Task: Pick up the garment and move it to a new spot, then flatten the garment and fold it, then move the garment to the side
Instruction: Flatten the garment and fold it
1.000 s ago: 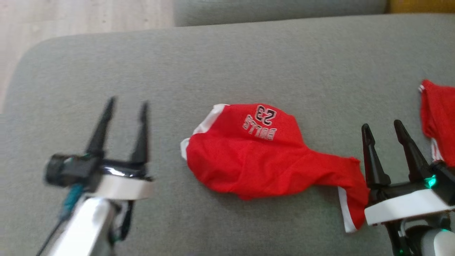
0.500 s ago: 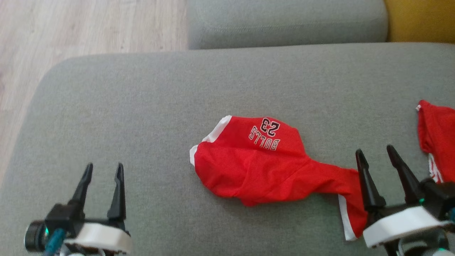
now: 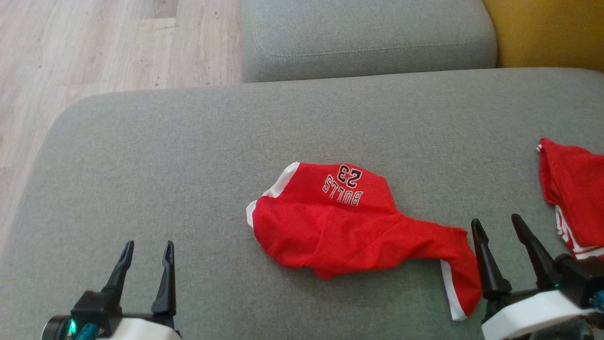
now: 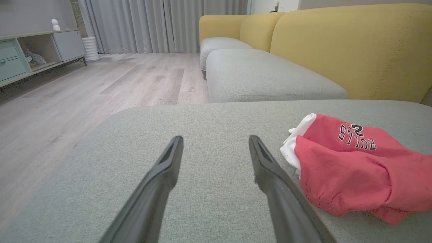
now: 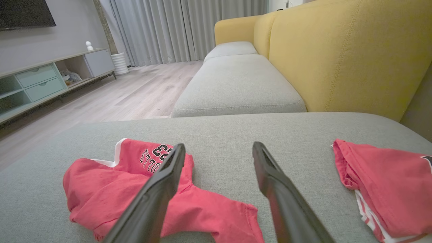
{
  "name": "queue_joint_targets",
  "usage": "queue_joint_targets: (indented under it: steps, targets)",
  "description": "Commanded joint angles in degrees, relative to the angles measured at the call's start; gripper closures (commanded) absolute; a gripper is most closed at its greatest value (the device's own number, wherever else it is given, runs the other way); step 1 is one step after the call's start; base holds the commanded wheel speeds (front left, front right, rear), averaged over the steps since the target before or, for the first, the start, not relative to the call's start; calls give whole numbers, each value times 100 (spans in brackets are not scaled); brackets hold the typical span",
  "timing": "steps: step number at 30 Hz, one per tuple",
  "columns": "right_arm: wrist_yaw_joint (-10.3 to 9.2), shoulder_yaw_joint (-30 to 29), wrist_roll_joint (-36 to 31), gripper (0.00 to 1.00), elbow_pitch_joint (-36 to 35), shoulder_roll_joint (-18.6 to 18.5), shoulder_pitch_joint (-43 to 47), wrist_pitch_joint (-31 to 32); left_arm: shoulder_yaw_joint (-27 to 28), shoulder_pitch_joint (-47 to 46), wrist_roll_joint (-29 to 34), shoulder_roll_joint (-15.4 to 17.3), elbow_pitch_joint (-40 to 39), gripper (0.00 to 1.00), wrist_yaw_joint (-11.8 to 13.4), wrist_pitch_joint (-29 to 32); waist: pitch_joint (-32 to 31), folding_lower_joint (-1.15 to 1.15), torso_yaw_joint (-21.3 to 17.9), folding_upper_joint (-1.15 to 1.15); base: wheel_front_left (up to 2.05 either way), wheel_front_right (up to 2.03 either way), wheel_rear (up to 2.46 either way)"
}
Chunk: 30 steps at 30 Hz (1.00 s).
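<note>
Far left: wood floor [image 3: 94, 42]. Next to it a big grey seat cushion [image 3: 188, 156].

L gripper [image 3: 148, 246] sits btm left over bare cushion, fingers apart, nothing between them, well apart from the garment. In L wrist view the L gripper [image 4: 216, 141] points along the cushion, w/ the garment [image 4: 354, 168] off to its right.

Centre: red garment [image 3: 344, 226] lies crumpled on the cushion. White trim on its left edge, "BULLS 23" print upside down near the top. A narrow tail runs right & down, its white-edged end just beside the R gripper.

R gripper [image 3: 495, 221] is btm right, fingers apart, empty. In R wrist view the R gripper [image 5: 219, 148] has its left finger crossing the garment [image 5: 135, 189]; can't tell if touching.

Far right: 2nd red cloth [image 3: 573, 193] w/ white stripes, near the R gripper, apart from the garment. At the back: another grey cushion [image 3: 368, 38], then a yellow sofa back [image 3: 542, 33].
</note>
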Motion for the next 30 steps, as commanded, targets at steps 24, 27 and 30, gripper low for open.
queue_joint_targets:
  steps: [24,27,30]
  targets:
    - [-4,52,178,0,99,-300,-778,100,189,-547,-24,149,-270,0,7,-77,399,0,117,0,0,0,0]
    - [-4,129,343,0,533,-599,-1267,120,130,-765,22,89,-291,0,-33,-117,690,0,218,0,0,0,0]
    - [-4,284,560,0,1147,-944,-1868,104,22,-1039,68,-6,-255,0,-119,-151,982,0,369,0,0,0,0]
